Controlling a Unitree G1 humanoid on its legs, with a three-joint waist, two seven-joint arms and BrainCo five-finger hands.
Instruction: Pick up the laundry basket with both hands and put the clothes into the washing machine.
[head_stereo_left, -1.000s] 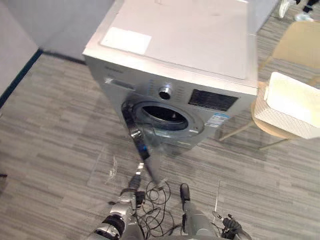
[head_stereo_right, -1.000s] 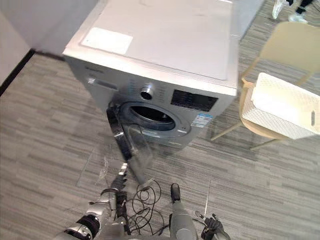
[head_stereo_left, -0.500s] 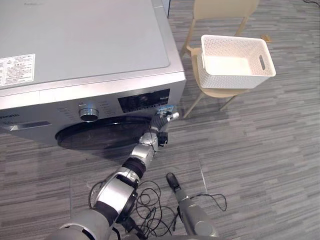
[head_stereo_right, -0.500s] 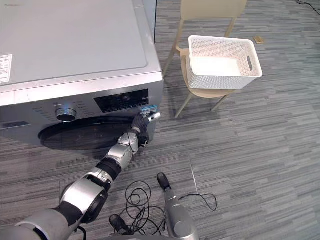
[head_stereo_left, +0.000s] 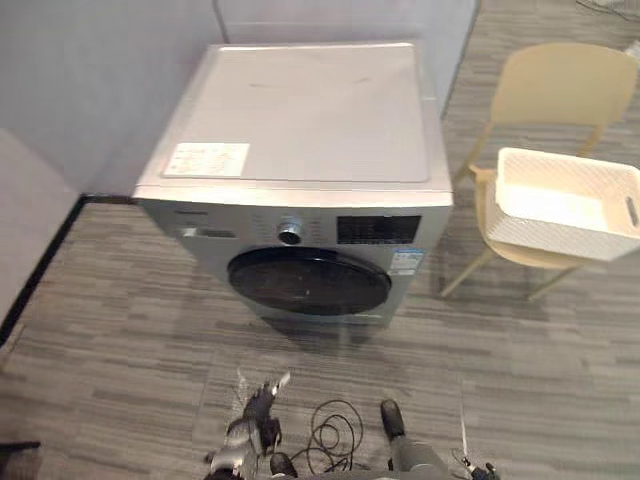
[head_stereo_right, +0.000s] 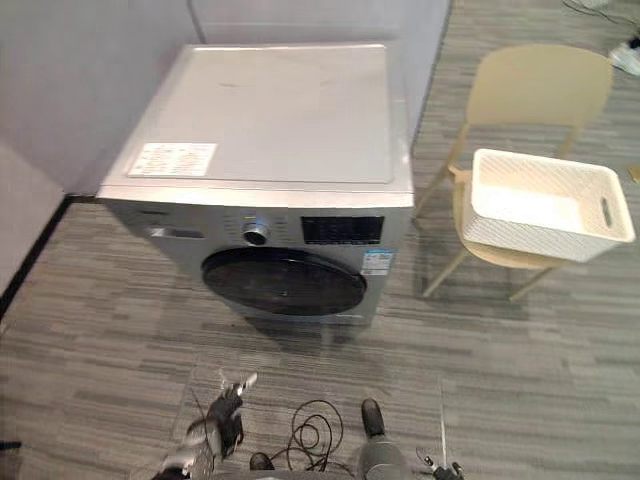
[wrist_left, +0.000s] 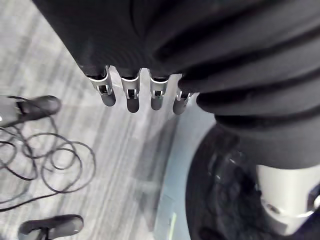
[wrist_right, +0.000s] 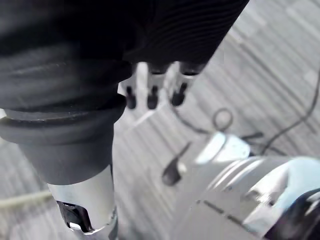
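The white laundry basket sits on the seat of a beige chair to the right of the washing machine; its inside looks plain white. The machine's round dark door is shut. My left hand hangs low over the floor in front of the machine, a good way from the door, fingers straight, holding nothing. Low at my right side, my right hand also has relaxed fingers and is empty. Both hands are far from the basket.
A grey wall runs behind the washing machine, and a dark skirting line edges the floor at the left. Open grey plank floor lies between me, the machine and the chair.
The camera has shifted a lot. The machine's door, open a second ago, is shut. My left hand, at the door's right edge half a second ago, has dropped down to the floor side.
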